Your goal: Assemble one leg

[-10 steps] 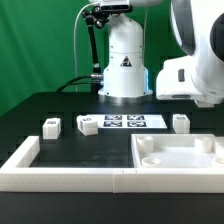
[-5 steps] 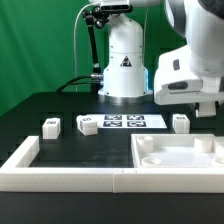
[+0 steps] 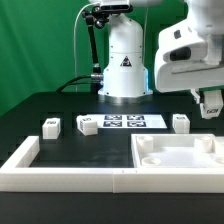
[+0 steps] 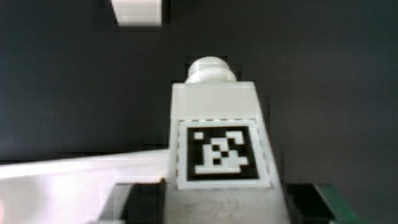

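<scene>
My gripper (image 3: 211, 103) hangs at the exterior view's right, above the table behind the large white panel (image 3: 180, 155). In the wrist view it (image 4: 228, 203) is shut on a white leg (image 4: 221, 120), whose black-and-white tag faces the camera and whose narrow peg end points away. The dark fingers (image 4: 146, 204) press both sides of it. Three more legs stand on the table: two at the left (image 3: 50, 126) (image 3: 87, 126) and one at the right (image 3: 181, 122). One of them shows far off in the wrist view (image 4: 139, 10).
The marker board (image 3: 125, 122) lies between the legs in front of the robot base (image 3: 124, 70). A white L-shaped rail (image 3: 60, 175) runs along the front and left. The panel's edge shows in the wrist view (image 4: 71, 170).
The arm has risen and shifted toward the exterior view's right, so the gripper is now higher above the table.
</scene>
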Controlling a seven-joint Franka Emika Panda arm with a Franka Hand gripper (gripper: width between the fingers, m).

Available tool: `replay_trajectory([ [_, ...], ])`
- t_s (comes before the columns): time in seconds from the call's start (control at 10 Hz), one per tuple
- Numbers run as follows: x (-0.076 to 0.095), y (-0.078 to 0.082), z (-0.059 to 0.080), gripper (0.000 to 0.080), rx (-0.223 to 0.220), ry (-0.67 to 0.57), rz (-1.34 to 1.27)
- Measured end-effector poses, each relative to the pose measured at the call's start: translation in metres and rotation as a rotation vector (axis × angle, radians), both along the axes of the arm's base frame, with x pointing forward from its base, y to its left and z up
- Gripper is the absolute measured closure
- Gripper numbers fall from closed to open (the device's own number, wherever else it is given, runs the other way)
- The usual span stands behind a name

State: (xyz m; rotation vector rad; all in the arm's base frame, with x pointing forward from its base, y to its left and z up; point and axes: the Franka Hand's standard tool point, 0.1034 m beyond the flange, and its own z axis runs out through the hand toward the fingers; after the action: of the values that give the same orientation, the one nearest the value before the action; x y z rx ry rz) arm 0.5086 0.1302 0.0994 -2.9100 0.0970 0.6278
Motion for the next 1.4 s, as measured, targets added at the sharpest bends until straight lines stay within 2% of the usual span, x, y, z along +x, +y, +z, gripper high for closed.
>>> replay_trajectory([
  [0.2,0.013,-0.005,0.001,0.0506,-0.001,-0.143,0.013],
  [0.4,0.032,-0.01,0.014,0.0506,0.003,-0.257,0.028],
  [0.6,0.047,-0.01,0.028,0.0506,-0.016,-0.383,0.053],
  [0.9,0.056,-0.009,0.025,0.0506,-0.024,-0.6,0.025],
  [1.1,0.06,-0.016,0.022,0.0506,-0.032,-0.655,0.093],
  [1.3,0.075,-0.03,0.029,0.0506,-0.035,-0.676,0.163],
  [1.4,0.079,-0.031,0.03,0.0506,-0.033,-0.683,0.178],
])
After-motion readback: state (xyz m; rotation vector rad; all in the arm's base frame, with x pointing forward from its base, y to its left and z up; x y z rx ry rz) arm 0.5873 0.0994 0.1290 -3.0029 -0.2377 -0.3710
